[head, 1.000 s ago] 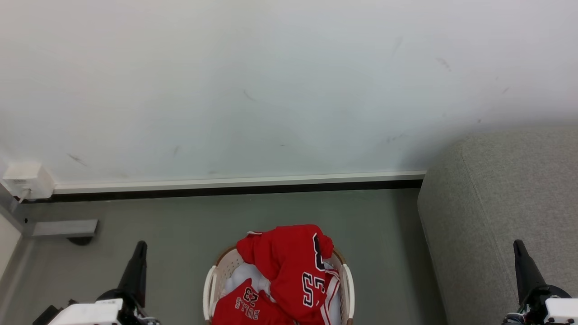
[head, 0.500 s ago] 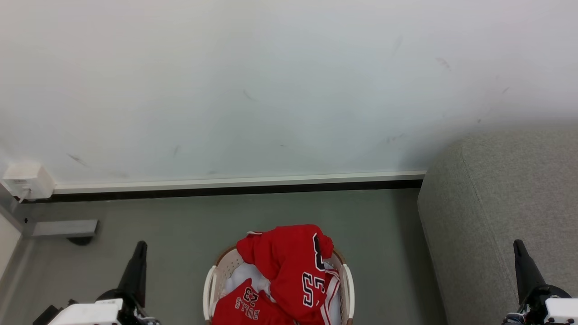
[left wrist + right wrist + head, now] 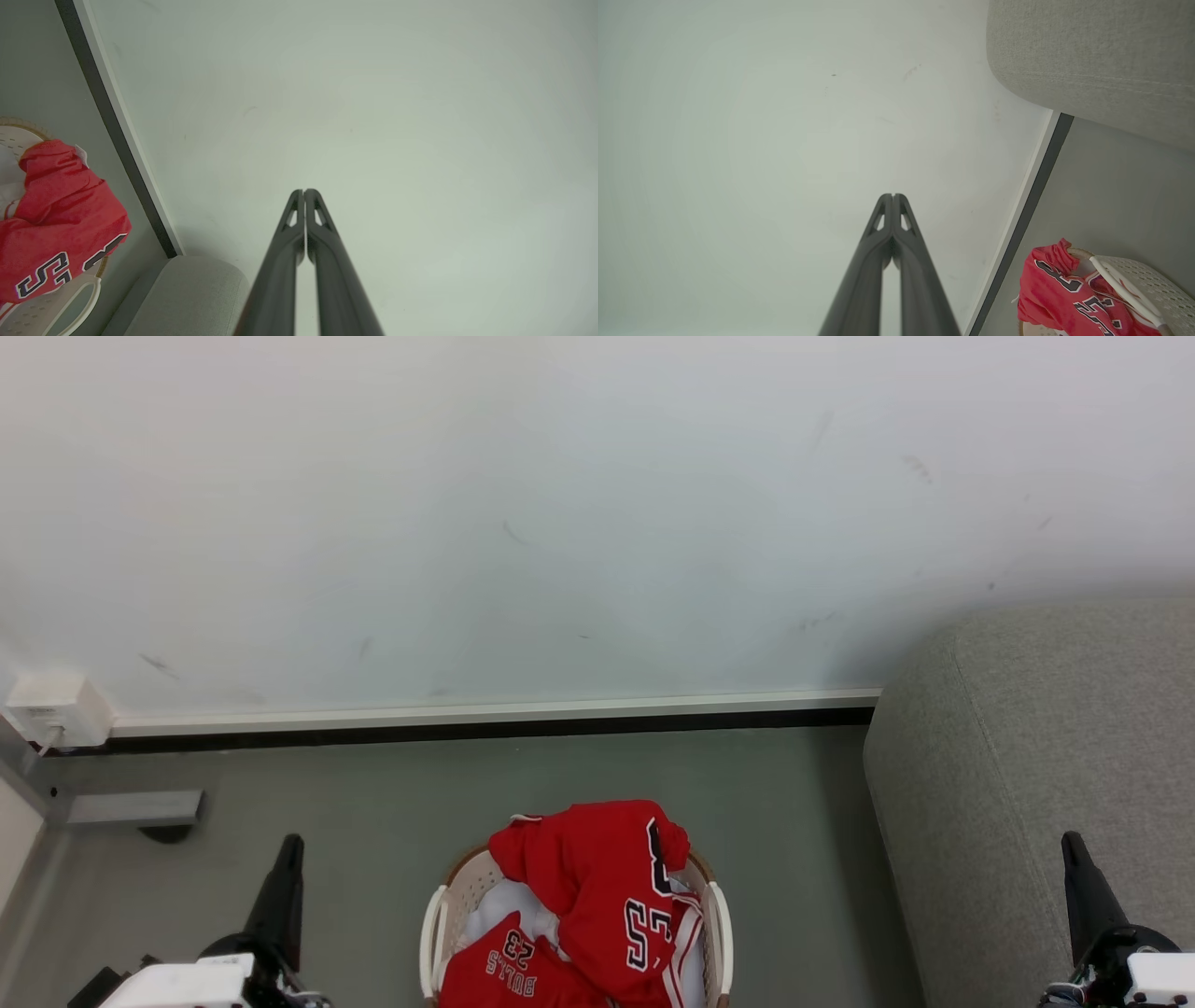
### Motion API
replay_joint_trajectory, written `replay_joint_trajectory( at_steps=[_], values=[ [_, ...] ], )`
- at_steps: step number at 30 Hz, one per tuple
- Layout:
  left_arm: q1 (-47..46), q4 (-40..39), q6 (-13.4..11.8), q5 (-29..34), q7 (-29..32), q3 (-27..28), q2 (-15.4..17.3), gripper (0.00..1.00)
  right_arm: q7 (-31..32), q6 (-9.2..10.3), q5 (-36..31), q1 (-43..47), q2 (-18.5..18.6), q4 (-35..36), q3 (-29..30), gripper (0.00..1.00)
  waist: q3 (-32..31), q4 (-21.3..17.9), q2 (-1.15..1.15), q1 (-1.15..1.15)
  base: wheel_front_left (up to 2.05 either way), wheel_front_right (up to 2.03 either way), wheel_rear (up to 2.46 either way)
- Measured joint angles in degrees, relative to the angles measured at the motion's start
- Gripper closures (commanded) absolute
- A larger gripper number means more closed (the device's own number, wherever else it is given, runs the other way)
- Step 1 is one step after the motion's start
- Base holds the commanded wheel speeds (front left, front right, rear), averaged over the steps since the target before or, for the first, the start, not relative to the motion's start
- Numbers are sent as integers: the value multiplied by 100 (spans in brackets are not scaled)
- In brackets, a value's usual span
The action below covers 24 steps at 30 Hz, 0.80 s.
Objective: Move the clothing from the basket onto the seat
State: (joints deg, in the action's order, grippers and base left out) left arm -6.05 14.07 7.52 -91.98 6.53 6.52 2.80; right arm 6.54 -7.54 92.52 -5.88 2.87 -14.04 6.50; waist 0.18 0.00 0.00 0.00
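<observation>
Red clothing [image 3: 588,896] with "23" numerals is heaped in the white basket [image 3: 432,933] at the bottom middle of the head view, on the grey floor. The clothing [image 3: 56,224] and basket [image 3: 18,137] lie at the left of the left wrist view; at the lower right of the right wrist view lie the same clothing [image 3: 1059,294] and basket [image 3: 1153,284]. The grey seat [image 3: 1046,756] stands to the basket's right. My left gripper [image 3: 291,845] is shut and empty, left of the basket. My right gripper [image 3: 1071,845] is shut and empty over the seat's front. Both point at the wall.
A white wall with a dark skirting strip [image 3: 485,728] runs behind the basket. A white socket box [image 3: 56,709] and a grey metal bracket [image 3: 131,807] sit at the far left. Open grey floor [image 3: 373,793] lies between basket and wall.
</observation>
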Motion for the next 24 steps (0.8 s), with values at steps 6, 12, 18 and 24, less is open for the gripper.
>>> replay_joint_trajectory(
  at_steps=[6, 12, 18, 24],
  values=[
    [0, 0, 0, 0, 0, -1, 0, 100, 0, 0, 0, 0, 0, 0, 0, 100, 0, 0, 0, 0, 0, 0, 0],
    [6, 19, 1, 2, -2, -1, -3, 0, -1, -1, 0, 8, -1, -15, -2, 0, 0, 0, 0, 0, 0, 0, 0],
    [221, 238, -2, 3, -51, -14, -69, 0, -46, -1, 1, 198, -89, -226, -80, 0, 2, 1, 0, 0, 0, 0, 0],
    [220, 176, -1, 70, -199, -49, -65, 0, -212, -1, -2, 195, -87, -83, -250, 0, 7, 2, 0, 0, 0, 0, 0]
  ],
)
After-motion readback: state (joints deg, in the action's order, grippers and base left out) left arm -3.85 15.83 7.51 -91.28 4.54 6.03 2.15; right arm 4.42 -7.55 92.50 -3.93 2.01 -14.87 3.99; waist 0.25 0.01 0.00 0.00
